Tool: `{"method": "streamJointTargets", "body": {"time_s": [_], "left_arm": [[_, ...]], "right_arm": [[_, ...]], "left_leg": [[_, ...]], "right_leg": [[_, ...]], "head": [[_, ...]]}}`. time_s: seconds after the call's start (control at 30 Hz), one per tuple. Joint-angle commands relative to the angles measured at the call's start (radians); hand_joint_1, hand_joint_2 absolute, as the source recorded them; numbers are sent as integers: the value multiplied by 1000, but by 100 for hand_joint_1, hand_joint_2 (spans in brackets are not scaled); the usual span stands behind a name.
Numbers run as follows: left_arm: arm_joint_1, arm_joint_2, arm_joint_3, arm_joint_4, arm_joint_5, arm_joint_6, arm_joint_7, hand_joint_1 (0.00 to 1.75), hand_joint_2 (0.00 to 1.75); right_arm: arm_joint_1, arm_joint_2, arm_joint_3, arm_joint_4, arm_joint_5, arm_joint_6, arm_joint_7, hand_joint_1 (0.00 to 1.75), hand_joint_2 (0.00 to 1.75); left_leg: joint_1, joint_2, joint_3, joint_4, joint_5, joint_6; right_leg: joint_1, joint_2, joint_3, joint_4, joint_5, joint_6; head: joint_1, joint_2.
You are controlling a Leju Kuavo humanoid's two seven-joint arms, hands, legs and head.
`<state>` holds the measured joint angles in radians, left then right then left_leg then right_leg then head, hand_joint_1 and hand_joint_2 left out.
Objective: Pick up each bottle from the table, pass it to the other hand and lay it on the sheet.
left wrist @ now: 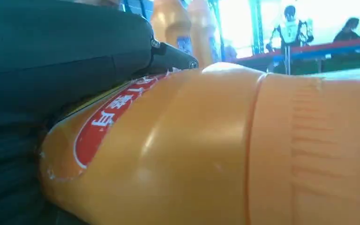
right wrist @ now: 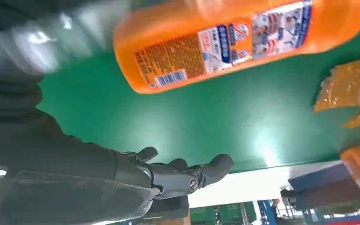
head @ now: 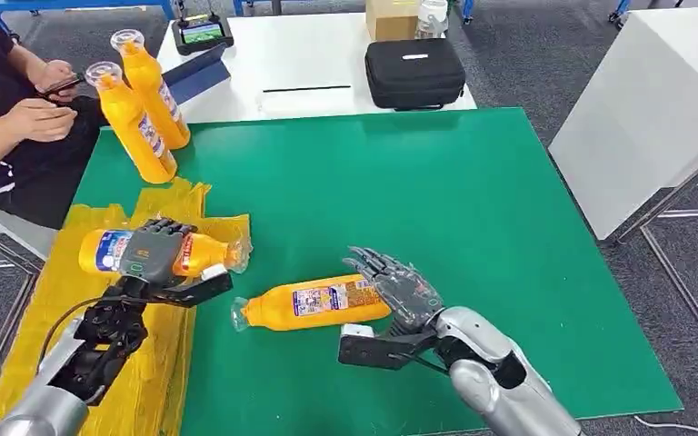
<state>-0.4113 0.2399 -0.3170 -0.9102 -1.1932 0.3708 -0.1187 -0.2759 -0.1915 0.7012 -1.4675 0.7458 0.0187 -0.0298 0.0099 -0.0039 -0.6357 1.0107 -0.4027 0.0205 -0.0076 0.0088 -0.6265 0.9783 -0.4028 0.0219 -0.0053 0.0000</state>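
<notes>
The left hand (head: 150,257) clamps around a lying bottle (head: 202,253) over the crumpled yellow sheet (head: 168,204), its neck pointing toward the table's (head: 436,200) middle. The right hand (head: 398,289) hovers with fingers (right wrist: 187,174) spread, holding nothing, just beside the base of a second bottle (head: 314,303) lying on the green table. Two more bottles (head: 143,107) stand at the far left corner, near a seated person (head: 4,118) holding a phone (head: 58,87). A black case (head: 414,73) sits on the white table behind.

Bottles (head: 314,303): we see glossy orange plastic, printed labels.
Sheet (head: 159,363): crinkled yellow plastic film.
Table mat (head: 418,209): smooth matt green.
Case (head: 414,73): black matt fabric.
</notes>
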Motion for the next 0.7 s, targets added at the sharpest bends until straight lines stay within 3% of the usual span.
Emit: {"method": "streamJointTargets", "body": {"time_s": [0.03, 0.07, 0.3, 0.4, 0.7], "left_arm": [[-107, -14, -136, 205, 51, -111, -62, 0, 175], [-114, -11, -151, 217, 53, -130, -63, 0, 0], [-131, -1, -128, 208, 232, -224, -186, 0, 0], [-162, -3, -126, 203, 366, -342, -264, 0, 0], [-236, -11, -123, 182, 599, -483, -343, 0, 0]], "right_arm": [[-61, -36, 69, 119, -10, 50, 18, 0, 175], [-68, -30, 71, 145, 2, 50, 29, 0, 175], [-158, 35, 75, 323, 41, 36, 22, 0, 175], [-211, 80, 80, 428, 53, 34, 20, 0, 175], [-240, 133, 89, 540, 97, 15, 35, 0, 175]], "left_leg": [[0, -2, 4, -1, -1, 0], [0, -3, 7, -1, -1, 0], [1, 2, 5, 0, -1, -1], [1, 1, 3, 0, -1, -1], [1, 0, 3, 0, 1, -1]], "right_leg": [[0, -3, 5, -1, -1, 0], [1, -4, 8, -1, -2, 0], [1, 1, 6, -1, -1, -1], [1, 1, 4, 0, 0, -1], [1, -2, 5, 0, -1, -1]], "head": [[0, 0], [0, 0], [0, 0], [0, 0], [0, 0]]}}
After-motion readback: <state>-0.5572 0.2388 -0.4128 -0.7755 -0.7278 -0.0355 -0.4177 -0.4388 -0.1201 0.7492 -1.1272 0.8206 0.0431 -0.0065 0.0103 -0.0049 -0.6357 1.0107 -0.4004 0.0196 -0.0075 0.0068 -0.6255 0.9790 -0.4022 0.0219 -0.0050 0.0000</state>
